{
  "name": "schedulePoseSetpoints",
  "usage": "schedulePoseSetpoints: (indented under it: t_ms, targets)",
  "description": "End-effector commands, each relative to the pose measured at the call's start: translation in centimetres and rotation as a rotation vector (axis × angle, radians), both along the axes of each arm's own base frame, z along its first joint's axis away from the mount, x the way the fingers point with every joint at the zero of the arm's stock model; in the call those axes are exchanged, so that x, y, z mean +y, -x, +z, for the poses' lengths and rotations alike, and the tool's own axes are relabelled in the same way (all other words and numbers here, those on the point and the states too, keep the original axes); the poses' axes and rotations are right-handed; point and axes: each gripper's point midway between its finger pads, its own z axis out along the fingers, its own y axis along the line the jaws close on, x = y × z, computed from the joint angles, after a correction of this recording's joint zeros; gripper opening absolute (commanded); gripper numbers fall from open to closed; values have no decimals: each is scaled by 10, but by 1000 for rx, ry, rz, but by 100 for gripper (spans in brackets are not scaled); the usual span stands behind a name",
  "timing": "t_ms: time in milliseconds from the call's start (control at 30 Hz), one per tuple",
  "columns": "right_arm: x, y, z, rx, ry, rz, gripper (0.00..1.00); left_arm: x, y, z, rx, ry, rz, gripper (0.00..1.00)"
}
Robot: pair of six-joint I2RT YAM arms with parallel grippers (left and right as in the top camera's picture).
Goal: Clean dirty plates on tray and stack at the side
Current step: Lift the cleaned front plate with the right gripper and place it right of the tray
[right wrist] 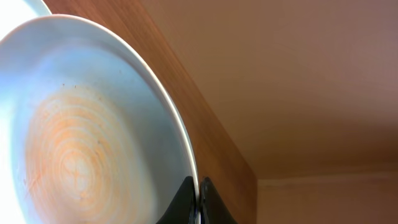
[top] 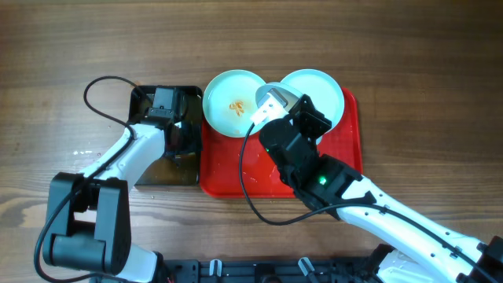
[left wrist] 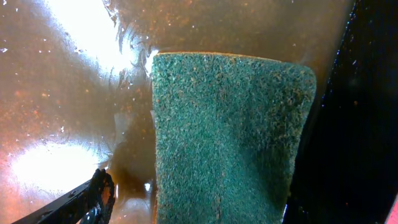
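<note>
The right fingers (right wrist: 199, 200) clamp a smeared plate (right wrist: 93, 143) by its rim, tilted probably for wiping. A green sponge (left wrist: 230, 137) soaks beside the left fingers (left wrist: 96, 198); their hold is unclear.

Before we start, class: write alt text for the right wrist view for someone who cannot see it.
A tilted pale blue-white plate is pinched at its rim by the right gripper at the frame's bottom edge. A faint orange smear rings its centre; behind are the wooden table and a beige wall.
</note>
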Motion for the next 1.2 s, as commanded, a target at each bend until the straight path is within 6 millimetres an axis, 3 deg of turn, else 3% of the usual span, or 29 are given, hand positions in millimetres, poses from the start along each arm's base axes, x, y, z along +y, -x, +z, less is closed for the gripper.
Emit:
schedulePoseSetpoints:
  t_ms: [0,100,200,367,433,500,600,700,800,933,1167]
  targets:
    - [-6,-3,13,-57,-157,-77,5,-6,-3,6,-19,31,-9,85]
    - [-20,-5,-11,-3,-408,-183,4,-6,-2,6,-19,31,-9,86]
    - [-50,-8,-42,81,-734,-394,4,-6,-2,6,-19,31,-9,86]
    - [-97,-20,-68,191,-1031,-596,4,-6,-2,6,-18,31,-9,86]
    - [-131,-20,-82,253,-1225,-740,4,-6,-2,6,-18,31,-9,86]
    - [-153,-20,-85,281,-1324,-791,4,-6,-2,6,-18,32,-9,86]
    - [-204,-16,-87,254,-1486,-913,4,-6,-2,6,-19,31,-9,86]
    - [-264,5,-96,162,-1572,-1109,4,-6,-2,6,-18,32,-9,86]
    - [-298,25,-109,131,-1570,-1236,4,-6,-2,6,-19,32,-9,86]
    - [-324,47,-134,123,-1577,-1374,4,-6,-2,6,-18,32,-9,86]
    - [-328,53,-159,189,-1536,-1434,7,-6,-2,6,-18,32,-9,86]
